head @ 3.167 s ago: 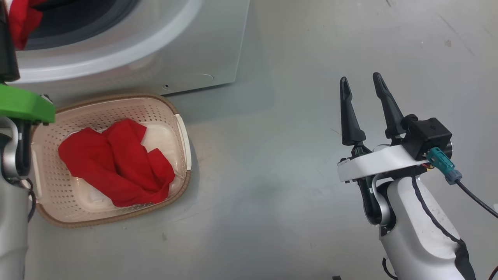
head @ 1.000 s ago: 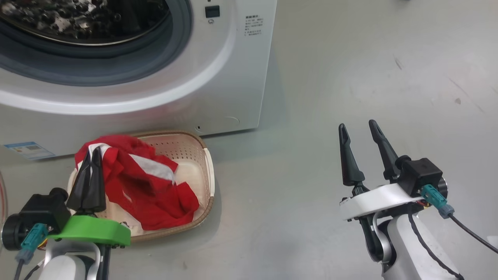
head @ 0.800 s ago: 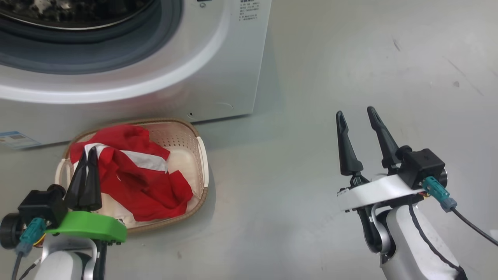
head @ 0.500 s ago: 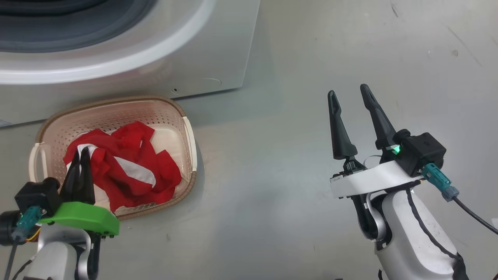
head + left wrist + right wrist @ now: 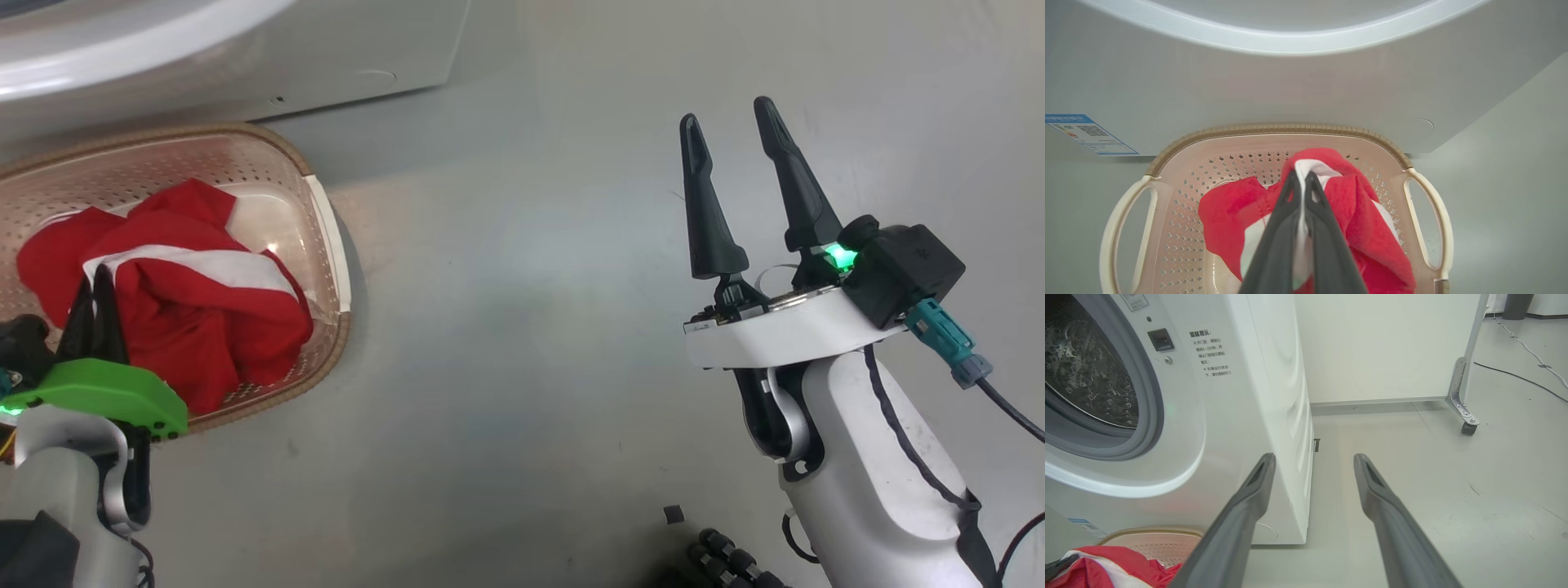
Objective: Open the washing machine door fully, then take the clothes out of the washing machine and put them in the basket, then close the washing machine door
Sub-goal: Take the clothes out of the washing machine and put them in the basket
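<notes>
The left pincer [image 5: 1300, 178] is closed tight, its two dark fingers pressed together on a white stripe of the clothes [image 5: 1359, 204], nipping it at the top of the heap. The clothes lie inside the basket [image 5: 1274, 130] as one soft, crumpled, bright red bundle crossed by white bands. How many garments make it up cannot be told. They cover the middle and right of the basket's floor and leave bare perforated wall on the left and far sides. There is one basket, cream with a brown woven-look rim and two white handles [image 5: 1427, 220], one on each side. It stands on the floor [image 5: 522, 343], just in front of the one washing machine [image 5: 1290, 81], which has a blue label [image 5: 1090, 134] low on its white front, to the left. The right pincer [image 5: 727, 114] hangs well to the right of the basket over bare floor, its two fingers spread wide with nothing between them. From its wrist, the machine's grey-ringed drum mouth [image 5: 1090, 388] stands uncovered, with only bare metal visible inside.
</notes>
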### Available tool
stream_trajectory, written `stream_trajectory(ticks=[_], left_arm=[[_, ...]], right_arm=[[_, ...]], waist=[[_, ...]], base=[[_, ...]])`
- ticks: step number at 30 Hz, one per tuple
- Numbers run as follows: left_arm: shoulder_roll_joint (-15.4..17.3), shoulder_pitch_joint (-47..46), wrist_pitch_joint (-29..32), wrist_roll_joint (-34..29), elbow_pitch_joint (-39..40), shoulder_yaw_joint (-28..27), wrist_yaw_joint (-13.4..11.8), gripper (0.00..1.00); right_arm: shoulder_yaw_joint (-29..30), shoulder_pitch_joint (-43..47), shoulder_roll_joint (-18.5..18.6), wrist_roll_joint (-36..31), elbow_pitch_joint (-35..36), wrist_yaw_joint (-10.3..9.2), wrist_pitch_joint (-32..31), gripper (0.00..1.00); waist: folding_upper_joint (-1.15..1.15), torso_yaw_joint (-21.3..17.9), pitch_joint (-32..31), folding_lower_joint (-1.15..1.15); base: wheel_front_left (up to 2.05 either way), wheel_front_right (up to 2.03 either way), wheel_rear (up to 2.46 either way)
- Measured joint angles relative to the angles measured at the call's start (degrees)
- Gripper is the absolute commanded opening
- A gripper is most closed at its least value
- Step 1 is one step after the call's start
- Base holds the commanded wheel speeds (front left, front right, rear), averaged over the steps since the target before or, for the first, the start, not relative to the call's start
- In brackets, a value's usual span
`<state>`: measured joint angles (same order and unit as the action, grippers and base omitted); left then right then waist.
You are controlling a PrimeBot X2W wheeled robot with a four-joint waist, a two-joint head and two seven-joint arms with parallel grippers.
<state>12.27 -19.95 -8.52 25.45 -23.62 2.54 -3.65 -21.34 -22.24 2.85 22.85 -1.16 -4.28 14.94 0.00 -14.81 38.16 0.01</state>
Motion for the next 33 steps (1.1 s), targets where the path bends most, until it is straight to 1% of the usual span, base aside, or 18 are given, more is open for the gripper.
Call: stream_trajectory(ticks=[2,5,8,12,20,24,25,26,27,28,29,33], left_arm=[[0.38,-1.3,0.21,-0.01,-1.54,0.03,0.23,0.0],[1.14,-3.07,0.46,-0.19,-4.35,0.26,0.51,0.0],[1.21,-4.31,0.45,-0.19,-7.26,0.45,0.99,0.0],[1.19,-5.83,0.37,-0.19,-10.99,0.69,1.29,0.0],[0.78,-9.04,-0.75,-0.18,-16.17,1.02,2.31,0.0],[-0.8,-10.36,-1.67,-0.16,-19.34,1.78,3.54,0.0],[-1.18,-10.63,-1.75,-0.01,-19.9,1.76,3.78,0.1],[-1.18,-10.63,-1.75,-0.01,-19.9,1.76,3.78,0.32],[-1.54,-10.87,-2.13,0.26,-20.46,1.81,4.05,0.44],[-1.93,-10.99,-2.23,0.26,-20.78,1.86,4.38,0.86],[-2.33,-11.16,-2.5,0.29,-21.18,1.96,4.78,1.0],[-3.69,-11.55,-4.04,1.13,-22.27,1.98,5.98,1.0]], right_arm=[[-0.09,-0.68,0.0,0.31,0.31,-0.43,0.0,1.0],[-0.03,-1.4,0.0,0.49,0.71,-0.51,0.0,1.0],[0.1,-2.08,0.0,0.47,0.71,-0.91,0.0,1.0],[0.13,-2.54,-0.02,0.38,0.55,-0.92,0.0,1.0],[0.14,-3.11,-0.02,-0.35,-0.27,-0.93,0.0,1.0],[0.49,-3.11,-0.02,-1.49,-1.44,-0.99,0.0,1.0],[0.51,-3.11,-0.01,-1.68,-1.81,-0.99,0.0,1.0],[0.51,-3.11,-0.01,-1.68,-1.81,-0.99,0.0,1.0],[0.53,-3.11,-0.01,-1.98,-2.25,-0.99,0.0,1.0],[0.55,-3.11,-0.01,-2.29,-2.64,-0.99,0.0,1.0],[0.66,-3.11,-0.02,-2.56,-3.0,-0.99,0.0,1.0],[1.45,-3.1,-0.02,-3.36,-4.21,-0.98,0.0,1.0]], waist=[[0.0,-0.69,1.52,0.0],[0.0,-1.69,3.62,0.0],[0.0,-2.56,5.44,0.0],[0.0,-3.5,7.06,0.0],[0.0,-3.65,7.6,0.0],[0.0,-2.89,6.72,0.0],[0.0,-2.7,6.46,0.0],[0.0,-2.7,6.46,0.0],[0.0,-2.49,6.16,0.0],[0.0,-2.29,5.84,0.0],[0.0,-2.06,5.51,0.0],[0.0,-1.02,3.92,0.0]], base=[[0.0,0.0,0.0],[0.0,0.0,0.0],[0.0,0.0,0.0],[0.0,0.0,0.0],[0.0,0.0,0.0],[0.0,0.0,0.0],[0.0,0.0,0.0],[0.0,0.0,0.0],[0.0,0.0,0.0],[0.0,0.0,0.0],[0.0,0.0,0.0],[0.0,0.0,0.0]])
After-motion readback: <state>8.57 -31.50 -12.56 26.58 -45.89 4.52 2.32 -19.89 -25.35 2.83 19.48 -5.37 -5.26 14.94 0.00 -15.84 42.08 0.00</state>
